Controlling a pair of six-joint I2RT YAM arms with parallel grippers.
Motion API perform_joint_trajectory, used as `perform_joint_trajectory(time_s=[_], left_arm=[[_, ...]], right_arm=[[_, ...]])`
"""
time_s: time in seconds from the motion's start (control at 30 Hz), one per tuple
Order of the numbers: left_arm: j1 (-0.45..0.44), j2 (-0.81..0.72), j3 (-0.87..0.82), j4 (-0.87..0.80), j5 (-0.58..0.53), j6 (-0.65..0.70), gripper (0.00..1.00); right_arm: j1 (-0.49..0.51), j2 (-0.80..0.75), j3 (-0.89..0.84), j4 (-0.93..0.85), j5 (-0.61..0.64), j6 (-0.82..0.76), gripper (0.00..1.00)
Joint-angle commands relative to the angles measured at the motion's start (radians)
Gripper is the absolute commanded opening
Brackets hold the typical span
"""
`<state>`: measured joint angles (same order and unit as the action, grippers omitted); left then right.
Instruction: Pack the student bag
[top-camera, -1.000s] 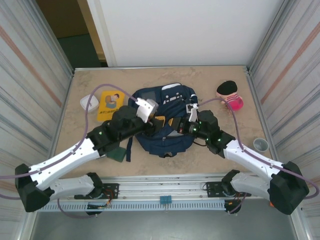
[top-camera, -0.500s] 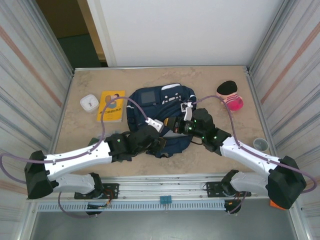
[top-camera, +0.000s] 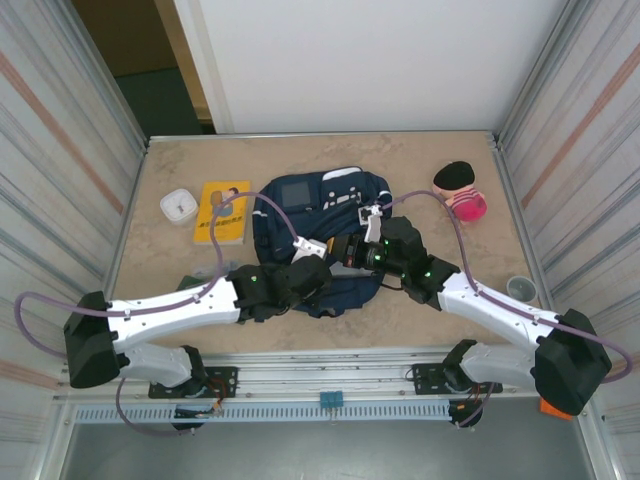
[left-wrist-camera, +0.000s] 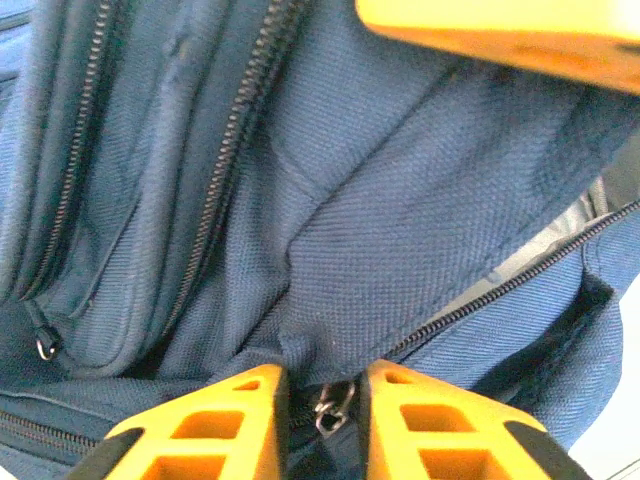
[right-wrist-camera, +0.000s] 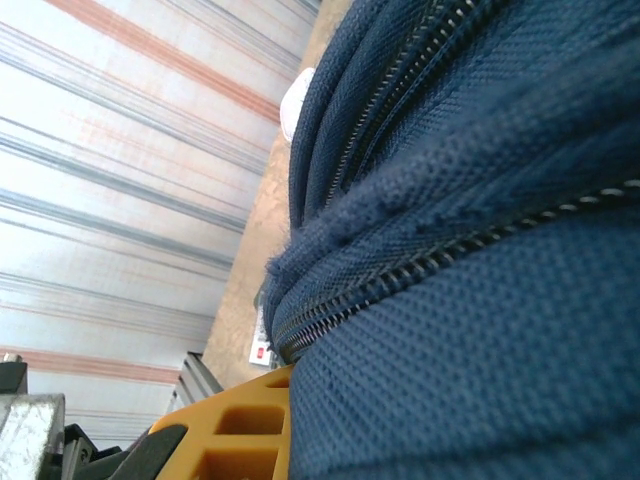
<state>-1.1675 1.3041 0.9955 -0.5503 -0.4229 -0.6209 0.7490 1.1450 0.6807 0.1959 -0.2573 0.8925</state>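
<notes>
Navy student bag at its zip opening.
Right gripper clamps its fabric, fully closed; left gripper narrowly flanks the zip pull, hold cannot be told.

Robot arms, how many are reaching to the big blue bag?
2. The left arm comes in from the lower left and the right arm from the lower right. Both meet at the near side of the student bag, mid-table.
</notes>
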Motion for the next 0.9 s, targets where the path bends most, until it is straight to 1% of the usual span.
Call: perform_joint_trajectory(time_s=[0.0, 0.07, 0.13, 0.2, 0.3, 0.4, 0.6, 0.7, 0.87], left_arm=[[-0.004, -0.017, 0.004, -0.064, -0.049, -0.023, 0.11], [0.0, -0.044, -0.02, -0.006, 0.007, 0.005, 0.04], [0.017, -0.07, -0.051, 0.07, 0.099, 0.02, 0.0], [0.058, -0.094, -0.079, 0.119, 0.226, 0.004, 0.0], [0.118, -0.123, -0.112, 0.149, 0.356, -0.011, 0.0], [0.171, -0.148, -0.136, 0.17, 0.478, 0.003, 0.0], [0.242, -0.151, -0.144, 0.157, 0.644, 0.061, 0.0], [0.25, -0.141, -0.147, 0.173, 0.719, 0.087, 0.0], [0.249, -0.106, -0.155, 0.164, 0.76, 0.116, 0.08]], right_arm=[[0.004, -0.019, 0.077, 0.036, 0.021, -0.053, 0.0], [0.003, -0.019, 0.079, 0.011, 0.027, -0.072, 0.0], [0.002, -0.014, 0.077, -0.006, 0.022, -0.092, 0.0], [0.0, -0.01, 0.074, -0.011, 0.001, -0.116, 0.0], [-0.005, -0.011, 0.069, -0.019, -0.032, -0.15, 0.0], [-0.018, -0.019, 0.067, -0.036, -0.069, -0.189, 0.0], [-0.074, -0.036, 0.064, -0.067, -0.156, -0.246, 0.0], [-0.102, -0.037, 0.063, -0.074, -0.211, -0.263, 0.0], [-0.096, -0.036, 0.071, -0.079, -0.259, -0.264, 0.0]])
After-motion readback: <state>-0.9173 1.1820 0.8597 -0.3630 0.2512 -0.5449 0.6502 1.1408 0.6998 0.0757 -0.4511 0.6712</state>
